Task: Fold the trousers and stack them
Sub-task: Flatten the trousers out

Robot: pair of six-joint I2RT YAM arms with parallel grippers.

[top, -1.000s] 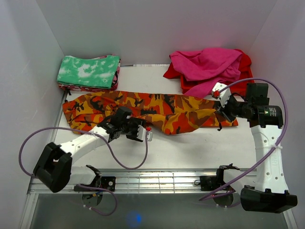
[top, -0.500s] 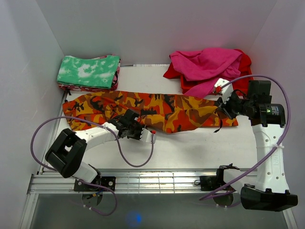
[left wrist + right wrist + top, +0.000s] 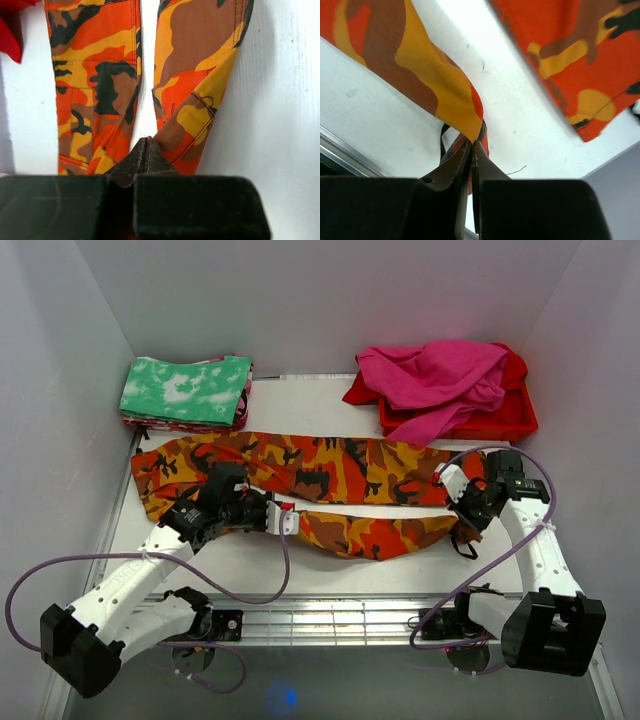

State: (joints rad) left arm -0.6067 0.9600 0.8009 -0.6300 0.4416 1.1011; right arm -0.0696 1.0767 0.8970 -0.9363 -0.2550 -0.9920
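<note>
Across the white table [image 3: 400, 570] the trousers [image 3: 330, 465] run nine-to-three; my left gripper [image 3: 290, 519] and right gripper [image 3: 458, 502] pinch the near leg's ends, other leg at twelve.

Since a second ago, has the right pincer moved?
Yes. The right pincer, shut on the trousers, has come toward the near edge of the table, away from the red tray.

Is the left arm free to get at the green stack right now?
Probably not freely: the left gripper is shut on the trousers. The way to the green stack looks open, but going there would likely drag the cloth along.
</note>
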